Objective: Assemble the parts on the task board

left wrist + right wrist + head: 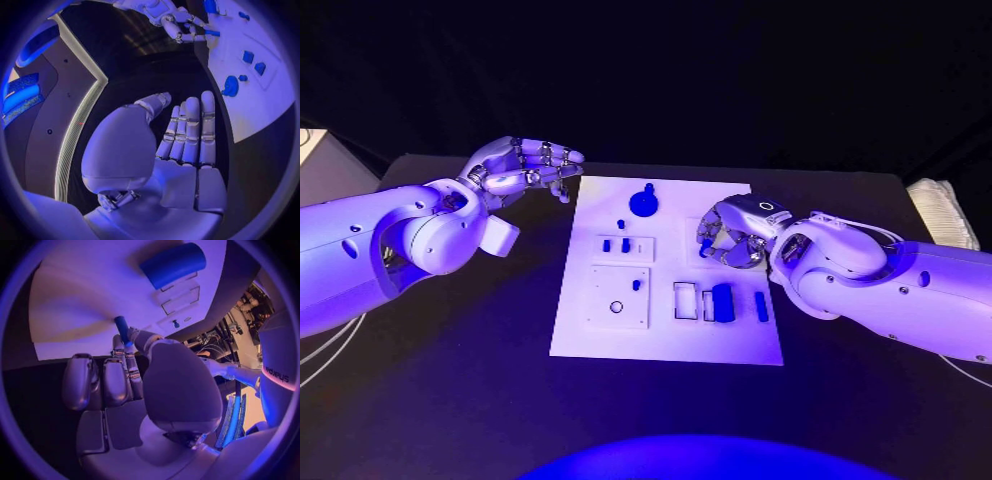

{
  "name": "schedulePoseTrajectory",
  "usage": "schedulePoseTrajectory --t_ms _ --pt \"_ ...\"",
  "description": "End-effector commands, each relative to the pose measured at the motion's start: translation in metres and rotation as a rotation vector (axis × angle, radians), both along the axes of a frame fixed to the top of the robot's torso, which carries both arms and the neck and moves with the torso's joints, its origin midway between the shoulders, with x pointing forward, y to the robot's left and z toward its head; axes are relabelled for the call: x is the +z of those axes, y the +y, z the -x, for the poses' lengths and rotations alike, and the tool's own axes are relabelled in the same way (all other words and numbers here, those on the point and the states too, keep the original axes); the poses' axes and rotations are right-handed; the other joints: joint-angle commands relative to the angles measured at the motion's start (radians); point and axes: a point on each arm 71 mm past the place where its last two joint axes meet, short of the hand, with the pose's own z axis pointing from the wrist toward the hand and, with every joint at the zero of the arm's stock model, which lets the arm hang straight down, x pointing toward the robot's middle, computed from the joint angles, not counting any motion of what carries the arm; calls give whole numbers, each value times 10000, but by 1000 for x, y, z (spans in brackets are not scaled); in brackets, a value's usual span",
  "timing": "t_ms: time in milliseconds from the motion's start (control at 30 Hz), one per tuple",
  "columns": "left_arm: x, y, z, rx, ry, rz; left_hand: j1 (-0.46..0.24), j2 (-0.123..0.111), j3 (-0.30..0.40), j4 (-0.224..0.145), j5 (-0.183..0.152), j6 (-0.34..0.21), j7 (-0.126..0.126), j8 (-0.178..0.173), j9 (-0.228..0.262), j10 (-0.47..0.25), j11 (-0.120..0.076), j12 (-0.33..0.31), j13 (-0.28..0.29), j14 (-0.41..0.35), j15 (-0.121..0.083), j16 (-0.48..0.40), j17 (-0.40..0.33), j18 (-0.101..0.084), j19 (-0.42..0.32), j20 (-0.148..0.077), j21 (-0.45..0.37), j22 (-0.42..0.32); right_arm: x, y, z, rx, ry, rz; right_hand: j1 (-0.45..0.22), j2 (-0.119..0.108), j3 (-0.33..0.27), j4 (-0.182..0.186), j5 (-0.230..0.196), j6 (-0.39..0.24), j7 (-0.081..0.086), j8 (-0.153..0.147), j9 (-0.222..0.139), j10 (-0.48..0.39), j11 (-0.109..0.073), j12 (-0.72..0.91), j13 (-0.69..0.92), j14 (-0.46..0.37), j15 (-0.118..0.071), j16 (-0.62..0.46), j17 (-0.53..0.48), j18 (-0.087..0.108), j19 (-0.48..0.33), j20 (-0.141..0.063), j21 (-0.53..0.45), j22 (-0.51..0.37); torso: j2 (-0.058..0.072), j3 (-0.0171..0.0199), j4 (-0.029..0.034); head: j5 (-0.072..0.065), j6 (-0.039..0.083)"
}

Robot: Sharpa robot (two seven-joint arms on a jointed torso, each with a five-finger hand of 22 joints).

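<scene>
Task board [589, 340], white, lay flat at the middle of the black table [444, 420], long side running away from the robot; small blue parts were spread across it.

Round blue part [643, 203] sat near the board's far edge, a smaller blue piece [620, 224] just on its near side; 2 small blue pieces [616, 245] stood side by side in a raised oblong plate below that; a larger square plate [617, 297] nearer the robot carried a small blue peg [636, 285] and a ring-shaped mark; to its right lay a rectangular outline [685, 300], then a thick blue block [723, 302] and a slim blue bar [762, 306], all lying parallel.

Left hand [528, 167] hung over the table just off the board's far left corner, apart from the board; its wrist view showed the fingers [190, 132] straight and close together with the thumb alongside, nothing held; the round blue part [230, 86] was seen on the board beyond them.

Right hand [734, 232] was over the board's right side, near its middle; the wrist view showed a short blue cylindrical part [122, 330] pinched between the thumb and a fingertip [134, 335], the remaining fingers curled in beside it; whether the held part touched the board could not be told; the thick blue block [173, 263] lay on the board beyond the hand, beside rectangular outlines.
</scene>
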Motion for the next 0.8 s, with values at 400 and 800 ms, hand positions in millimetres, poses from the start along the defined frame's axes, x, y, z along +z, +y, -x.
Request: schedulePoseTrajectory --t_ms 400,800 --pt "0 -4 -1 -186 50 180 71 21 -60 18 45 -71 4 39 -9 -41 -3 32 -15 -29 1 -48 1 148 74 -13 -63 -16 34 23 28 627 -727 -2107 157 236 174 -158 153 2 59 117 487 545 -333 -144 60 200 -80 109 65 -95 134 -24 196 173 -16 -8 -15 142 69" --pt "-1 -12 -3 -303 99 285 62 33 -68 35 46 -73 6 45 -11 -39 -2 40 -19 -24 3 -48 4 148 80 -11 -71 -23 14 87 51 2328 -28 -2679 134 230 246 -232 214 -38 80 144 549 574 -322 -211 75 192 -74 90 17 -81 113 -24 146 126 -50 -22 6 402 106"
